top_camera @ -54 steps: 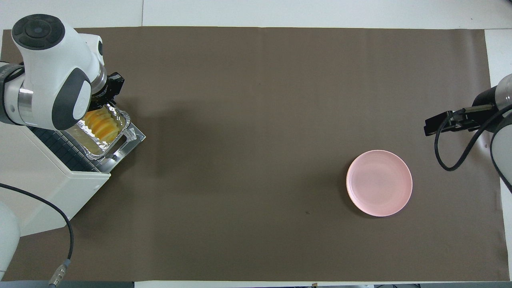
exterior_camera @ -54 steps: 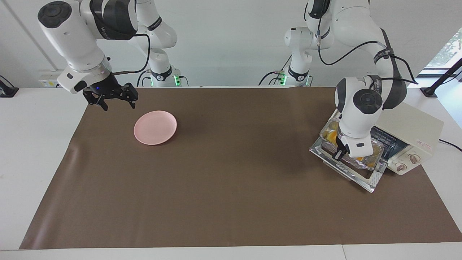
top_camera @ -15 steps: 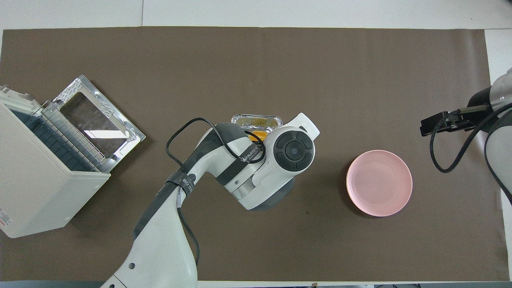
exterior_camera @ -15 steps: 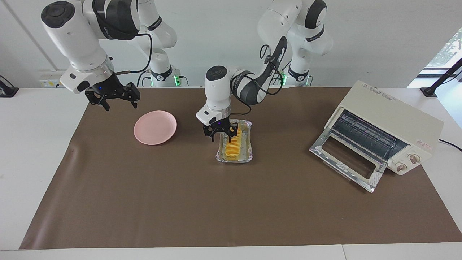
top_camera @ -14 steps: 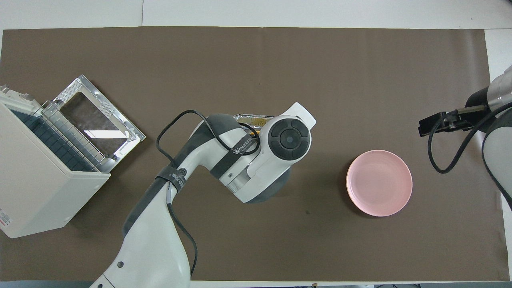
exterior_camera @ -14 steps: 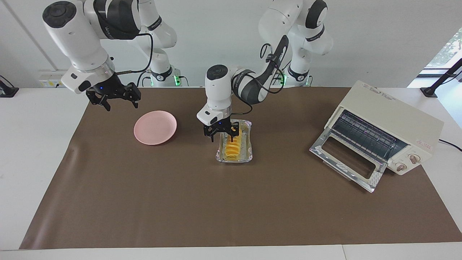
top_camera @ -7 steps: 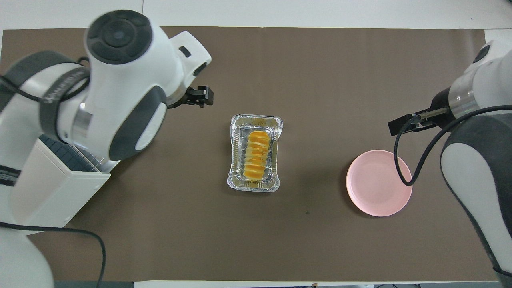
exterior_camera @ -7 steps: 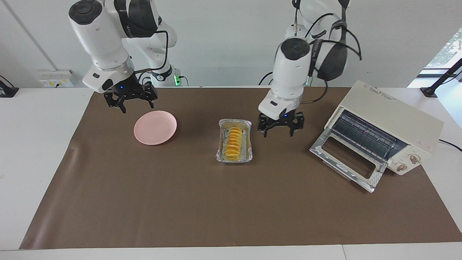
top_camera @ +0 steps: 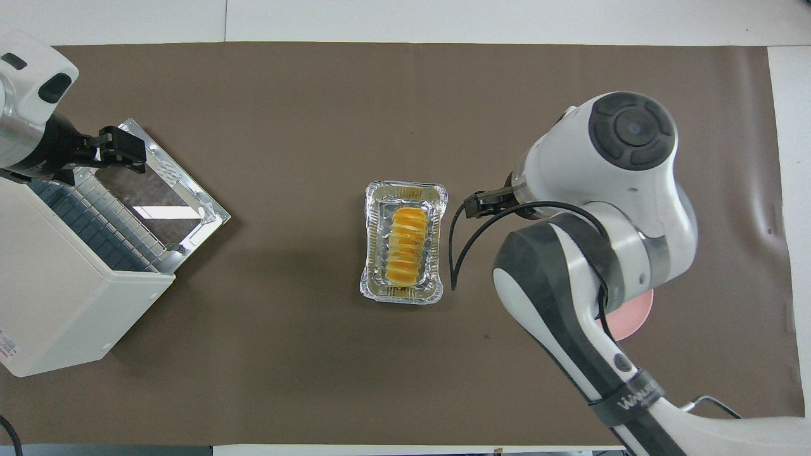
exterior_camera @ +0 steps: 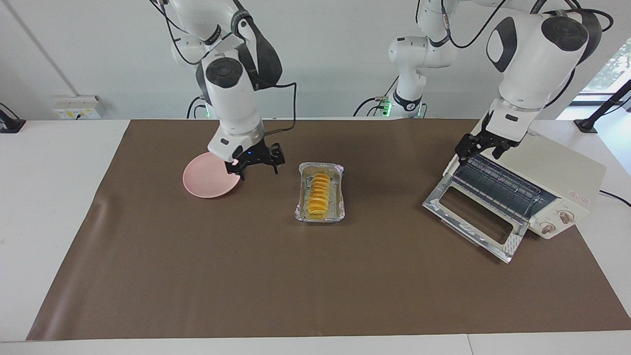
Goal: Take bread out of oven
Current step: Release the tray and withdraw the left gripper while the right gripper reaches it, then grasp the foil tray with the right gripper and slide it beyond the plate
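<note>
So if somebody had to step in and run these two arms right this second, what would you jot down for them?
Left gripper: empty, fingers open, over the oven, near its top edge above the dropped door.
Right gripper: empty, fingers open, in the air between the pink plate and the foil tray.
Bread: lies in the foil tray, mid-table on the brown mat.
Done: bread and tray are out of the oven.
Left: the bread remains in the tray; likely the right arm moves it to the plate. Oven door is open.

The bread [exterior_camera: 318, 195] left the oven [exterior_camera: 535, 177]; the right end effector [exterior_camera: 257, 164] now hangs beside its foil tray [exterior_camera: 339, 204].
</note>
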`<action>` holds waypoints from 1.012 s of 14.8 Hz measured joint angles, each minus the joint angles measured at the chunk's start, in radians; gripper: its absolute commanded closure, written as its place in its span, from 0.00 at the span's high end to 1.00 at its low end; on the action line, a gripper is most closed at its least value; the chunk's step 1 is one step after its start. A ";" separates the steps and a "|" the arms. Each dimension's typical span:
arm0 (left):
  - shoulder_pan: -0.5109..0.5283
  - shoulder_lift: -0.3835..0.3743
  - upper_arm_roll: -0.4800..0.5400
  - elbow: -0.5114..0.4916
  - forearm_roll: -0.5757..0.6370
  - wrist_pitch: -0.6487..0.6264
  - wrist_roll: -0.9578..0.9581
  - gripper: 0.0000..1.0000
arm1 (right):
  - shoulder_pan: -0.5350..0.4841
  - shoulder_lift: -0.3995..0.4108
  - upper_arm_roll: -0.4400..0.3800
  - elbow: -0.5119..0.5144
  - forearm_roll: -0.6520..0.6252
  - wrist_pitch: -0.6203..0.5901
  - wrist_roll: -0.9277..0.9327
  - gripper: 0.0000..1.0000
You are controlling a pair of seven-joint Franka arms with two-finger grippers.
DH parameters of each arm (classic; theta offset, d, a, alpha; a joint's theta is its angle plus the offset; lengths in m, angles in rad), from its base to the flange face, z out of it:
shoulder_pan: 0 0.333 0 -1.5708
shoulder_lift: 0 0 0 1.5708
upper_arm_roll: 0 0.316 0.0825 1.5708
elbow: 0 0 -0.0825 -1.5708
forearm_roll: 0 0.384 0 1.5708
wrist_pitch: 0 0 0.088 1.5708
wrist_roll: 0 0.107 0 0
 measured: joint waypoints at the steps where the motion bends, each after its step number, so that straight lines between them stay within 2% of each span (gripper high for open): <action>1: 0.039 -0.005 -0.001 0.000 0.000 -0.013 0.045 1.00 | 0.038 0.029 0.000 -0.009 0.000 0.049 0.066 1.00; 4: 0.146 -0.083 0.000 -0.027 -0.004 -0.105 0.192 1.00 | 0.099 0.086 0.001 -0.019 0.000 0.112 0.189 1.00; 7: 0.142 -0.157 -0.013 -0.096 -0.016 -0.106 0.196 1.00 | 0.105 0.114 0.000 -0.058 0.000 0.188 0.255 1.00; 12: 0.113 -0.158 -0.023 -0.112 -0.028 -0.102 0.191 1.00 | 0.121 0.122 0.000 -0.146 0.000 0.288 0.346 1.00; 13: 0.113 -0.156 -0.023 -0.111 -0.029 -0.095 0.191 1.00 | 0.122 0.122 0.000 -0.157 0.000 0.294 0.350 0.95; 14: 0.113 -0.148 -0.023 -0.108 -0.032 -0.095 0.191 1.00 | 0.122 0.122 0.000 -0.168 0.000 0.296 0.352 0.86; 15: 0.112 -0.135 -0.023 -0.104 -0.037 -0.094 0.191 1.00 | 0.122 0.123 -0.001 -0.179 0.000 0.301 0.352 0.84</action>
